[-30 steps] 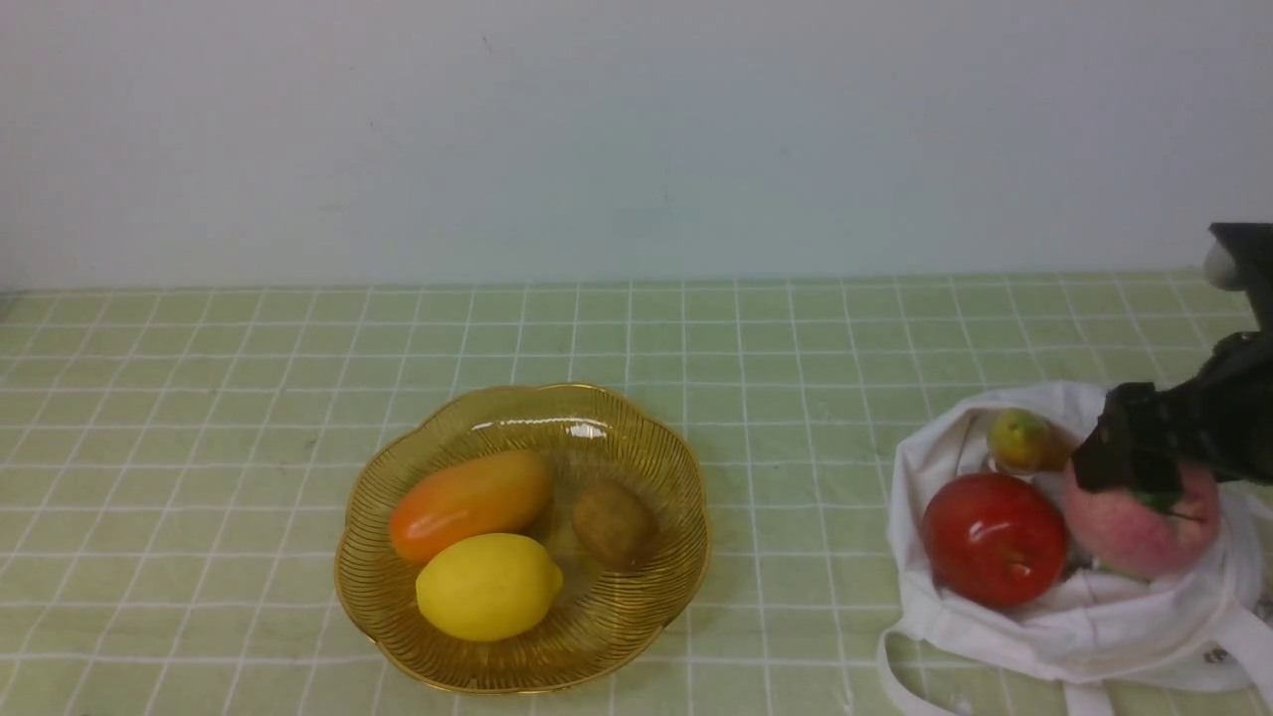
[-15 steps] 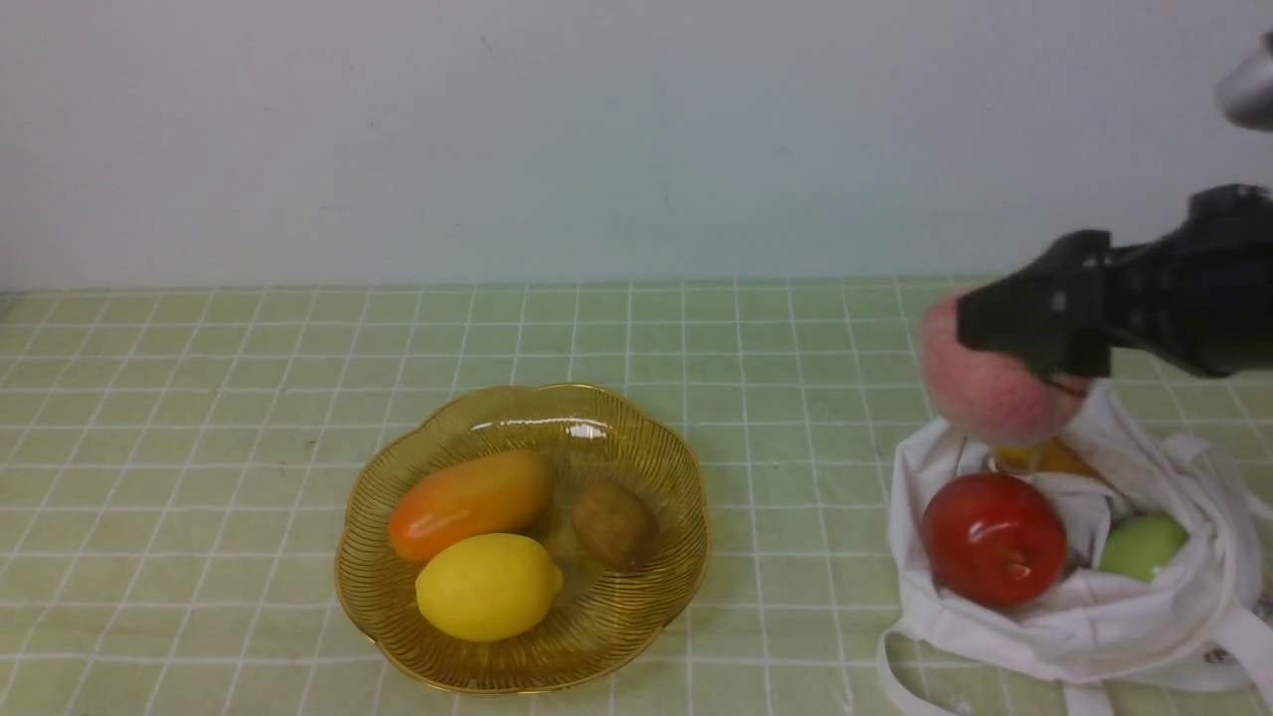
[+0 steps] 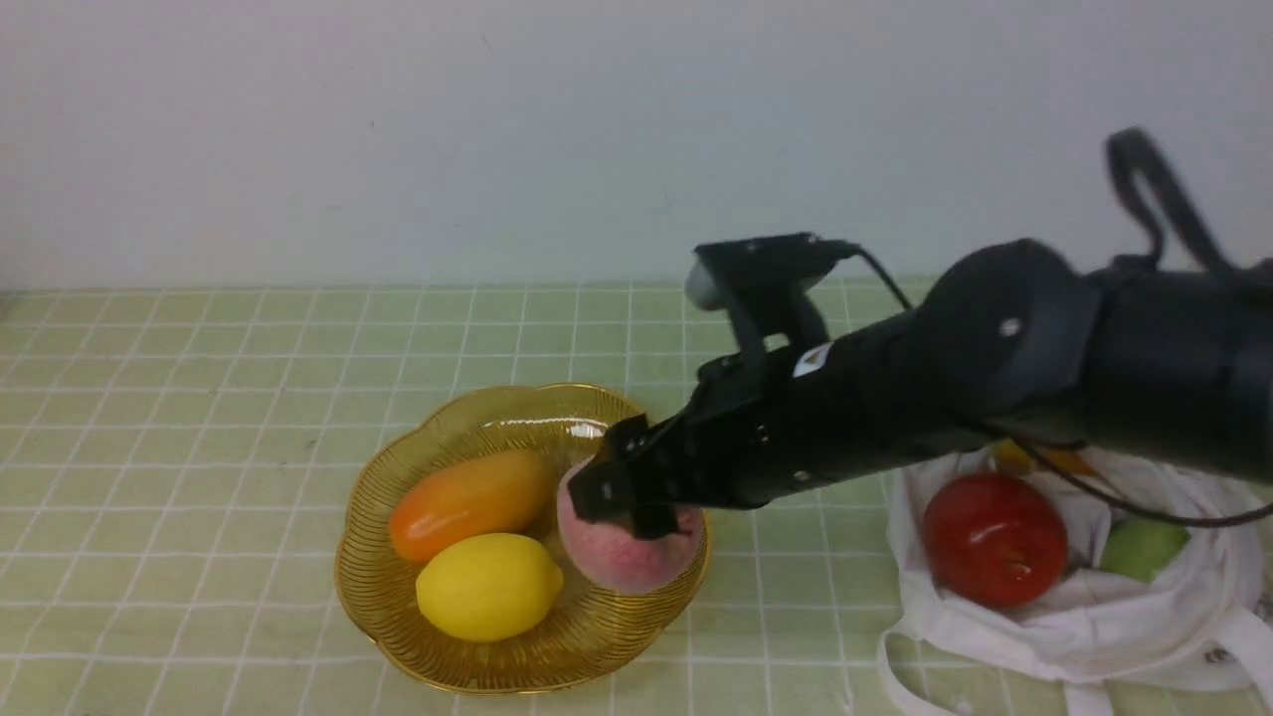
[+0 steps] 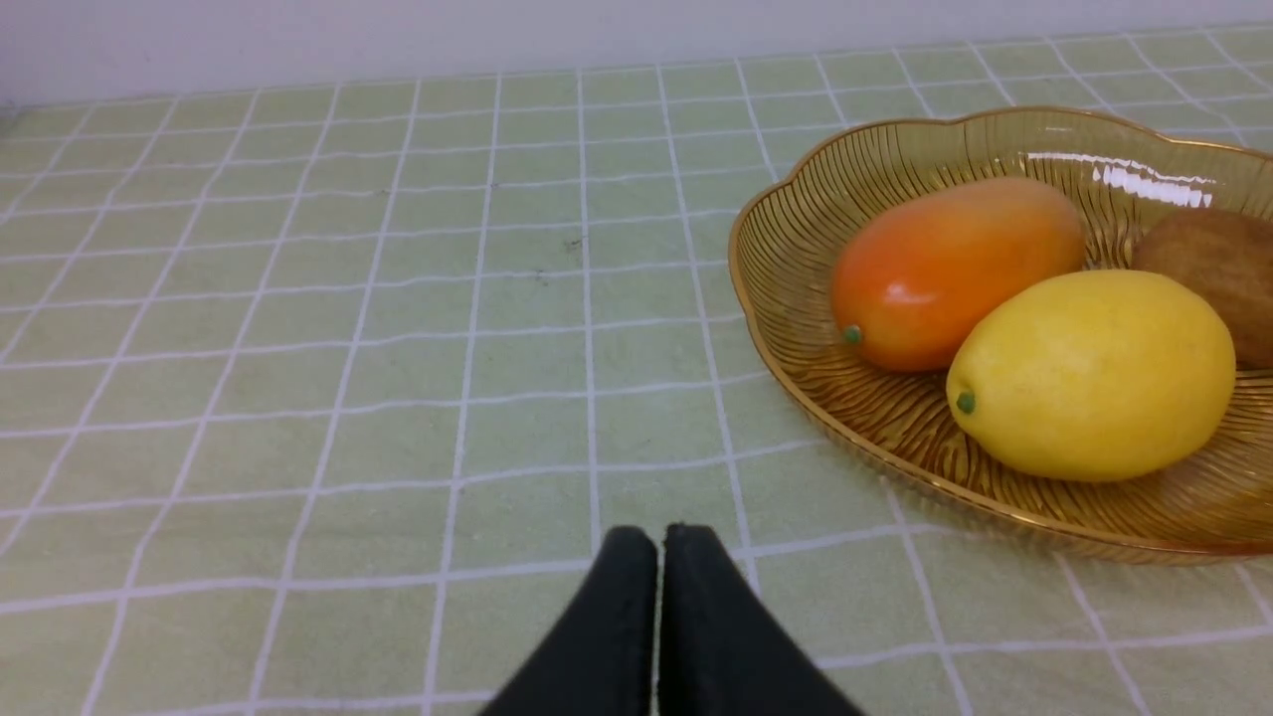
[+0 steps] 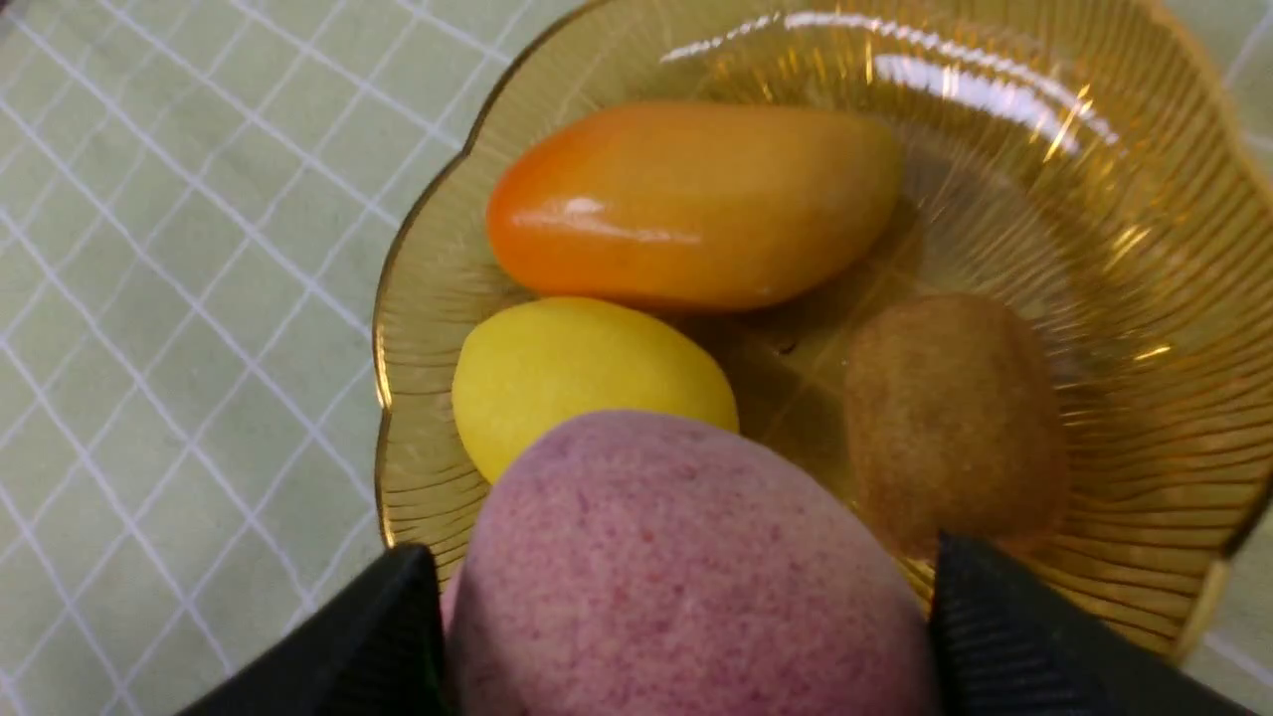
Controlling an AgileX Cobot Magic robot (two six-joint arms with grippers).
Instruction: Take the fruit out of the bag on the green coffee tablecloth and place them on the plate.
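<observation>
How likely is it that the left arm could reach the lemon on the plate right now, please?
Probably yes. Only bare tablecloth lies between the shut left gripper and the plate, and the lemon sits on its near side. The right gripper, holding the peach beside the lemon, might crowd it.

We find the plate [image 3: 398,607] on the tablecloth [image 3: 199,398] left of the middle, and the bag [image 3: 1074,626] well apart at the near right, holding the apple [image 3: 995,537] at its left and a smaller fruit [image 3: 1144,547] just right of it. In the plate the mango [image 3: 469,502] lies at the left rear, the lemon [image 3: 487,587] just before it, the kiwi [image 5: 955,418] right of the mango, and the peach [image 3: 622,562] at the right side before the kiwi, between the fingers of the right gripper [image 3: 627,507].
</observation>
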